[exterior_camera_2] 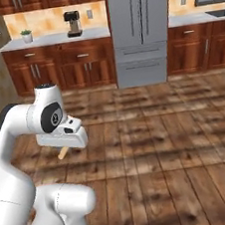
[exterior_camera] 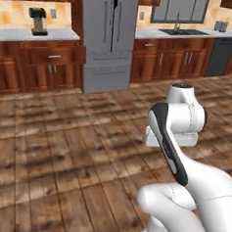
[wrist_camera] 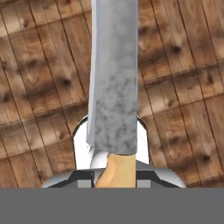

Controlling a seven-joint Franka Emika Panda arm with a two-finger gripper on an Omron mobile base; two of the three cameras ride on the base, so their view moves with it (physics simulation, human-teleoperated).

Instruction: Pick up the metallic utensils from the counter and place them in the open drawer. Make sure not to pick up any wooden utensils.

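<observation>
One of the metallic utensils, a knife with a grey blade (wrist_camera: 114, 78) and a short tan handle (wrist_camera: 116, 170), is held in my gripper (wrist_camera: 116, 175), which is shut on the handle. In the hand view the blade runs straight up from the jaws over plank flooring. From the right base view the handle's tan end (exterior_camera_2: 63, 152) pokes out under the white hand (exterior_camera_2: 62, 135), which hangs above the floor. The arm's elbow (exterior_camera: 179, 120) fills the lower right of the left base view. The wooden utensils are out of view.
A steel fridge (exterior_camera: 108, 39) stands at the far wall between reddish-brown cabinets (exterior_camera: 48, 64). A coffee machine (exterior_camera_2: 73, 23) and a small plant (exterior_camera_2: 26, 35) sit on the left marble top; a sink (exterior_camera: 182, 31) and a dark dishwasher (exterior_camera: 221, 55) are at right. Open wooden floor (exterior_camera_2: 163, 138) lies ahead.
</observation>
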